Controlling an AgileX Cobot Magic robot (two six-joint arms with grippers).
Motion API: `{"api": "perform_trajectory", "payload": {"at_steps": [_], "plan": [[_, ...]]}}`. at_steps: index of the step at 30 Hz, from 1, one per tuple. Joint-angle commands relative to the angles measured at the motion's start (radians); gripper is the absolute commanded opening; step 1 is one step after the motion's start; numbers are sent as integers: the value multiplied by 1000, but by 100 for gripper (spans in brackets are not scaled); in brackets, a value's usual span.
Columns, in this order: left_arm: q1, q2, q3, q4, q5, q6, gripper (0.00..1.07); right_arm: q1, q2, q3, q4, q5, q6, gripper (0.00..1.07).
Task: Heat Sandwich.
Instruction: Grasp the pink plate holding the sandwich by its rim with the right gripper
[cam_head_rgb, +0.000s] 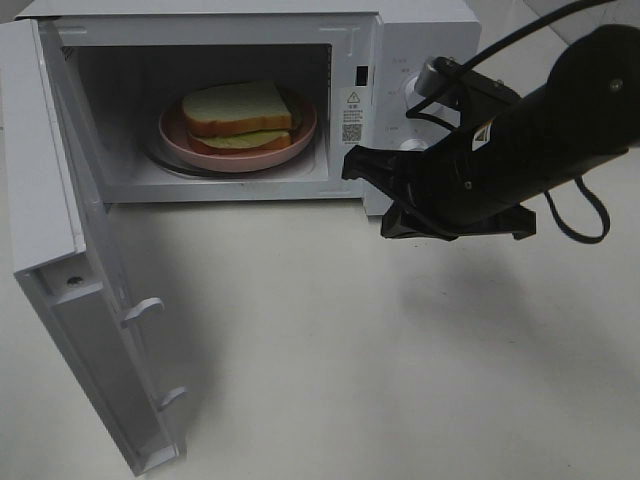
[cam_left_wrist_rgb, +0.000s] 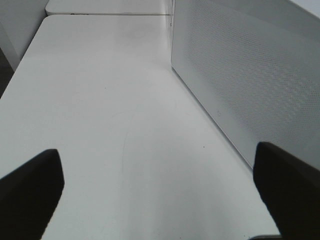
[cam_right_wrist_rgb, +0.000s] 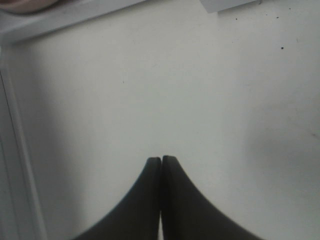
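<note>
The sandwich, white bread with an orange-brown crust and pale green filling, lies on a round pink plate inside the open microwave. My right gripper hovers above the table just outside the oven's opening, at its right front corner, pointing left. Its jaws are shut with nothing between them. My left gripper is open and empty, its dark fingers spread wide over bare table beside a white perforated panel. The left arm is out of the high view.
The microwave door swings wide open to the left, reaching toward the table's front edge. The control knobs sit behind my right arm. A black cable loops off the right arm. White tabletop spreads in front of the oven.
</note>
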Motion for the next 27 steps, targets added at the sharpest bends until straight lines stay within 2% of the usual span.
{"api": "perform_trajectory", "payload": {"at_steps": [1,5,6,10,11,13,15,27], "plan": [[-6,-24,2,-8,-10,0,98,4,-13,-79,-122,180,-136,3],[-6,-24,2,-8,-10,0,98,4,-13,-120,-139,270,-243,4],[-6,-24,2,-8,-10,0,98,4,-13,-146,-138,325,-350,4],[-6,-24,2,-8,-10,0,98,4,-13,-178,-137,395,-510,4],[-6,-24,2,-8,-10,0,98,4,-13,-198,-137,442,-632,4],[-6,-24,2,-8,-10,0,98,4,-13,-205,-137,457,-680,4],[-6,-24,2,-8,-10,0,98,4,-13,-224,-137,491,-844,4],[-6,-24,2,-8,-10,0,98,4,-13,-226,-138,542,-1367,5]]}}
